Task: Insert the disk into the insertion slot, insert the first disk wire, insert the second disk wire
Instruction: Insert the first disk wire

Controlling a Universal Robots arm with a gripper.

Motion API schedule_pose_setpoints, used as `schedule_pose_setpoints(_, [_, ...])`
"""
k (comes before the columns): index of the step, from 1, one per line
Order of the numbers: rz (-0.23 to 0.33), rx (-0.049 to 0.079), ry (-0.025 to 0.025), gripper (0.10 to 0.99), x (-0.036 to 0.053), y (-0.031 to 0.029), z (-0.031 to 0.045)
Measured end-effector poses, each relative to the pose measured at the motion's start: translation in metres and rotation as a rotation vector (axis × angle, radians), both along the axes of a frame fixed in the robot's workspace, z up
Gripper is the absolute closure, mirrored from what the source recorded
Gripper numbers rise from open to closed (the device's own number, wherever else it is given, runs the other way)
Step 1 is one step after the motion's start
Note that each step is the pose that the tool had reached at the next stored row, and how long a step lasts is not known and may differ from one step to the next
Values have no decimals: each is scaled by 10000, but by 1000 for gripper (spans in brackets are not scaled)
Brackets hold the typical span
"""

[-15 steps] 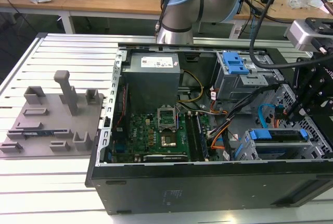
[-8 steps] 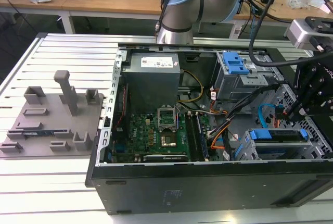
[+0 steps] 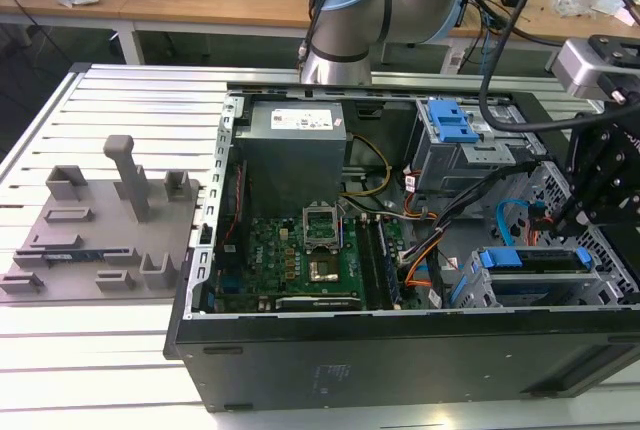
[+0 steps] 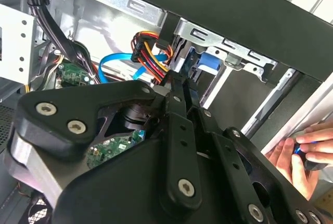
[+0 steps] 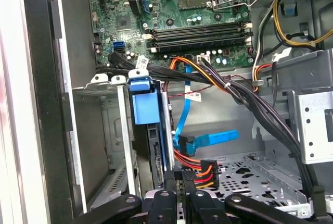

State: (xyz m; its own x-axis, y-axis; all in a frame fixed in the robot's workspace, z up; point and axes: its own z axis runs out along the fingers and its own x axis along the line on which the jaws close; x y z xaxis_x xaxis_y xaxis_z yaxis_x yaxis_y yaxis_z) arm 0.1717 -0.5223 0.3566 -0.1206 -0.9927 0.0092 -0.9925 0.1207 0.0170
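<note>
I see the disk (image 5: 146, 110) seated in the insertion slot (image 5: 104, 125). My gripper (image 5: 181, 178) has its fingers (image 5: 170, 182) drawn together right at the power plug (image 5: 204, 169). I cannot tell whether they pinch it. The wires look floppy, so I'd judge the stiff plug body the place to hold.

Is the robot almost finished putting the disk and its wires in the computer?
Partway. The disk in its blue caddy already sits in the insertion slot. The gripper is right at the plug of red, orange and black wires beside the disk. The blue cable hangs nearby; whether either wire is plugged in, I cannot tell.
</note>
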Motion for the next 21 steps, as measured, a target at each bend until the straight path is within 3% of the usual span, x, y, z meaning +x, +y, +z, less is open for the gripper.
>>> schedule_pose_setpoints(8, [0,0,0,922,-15,-51,-10])
schedule_pose_setpoints(21, [0,0,0,922,-25,-83,-34])
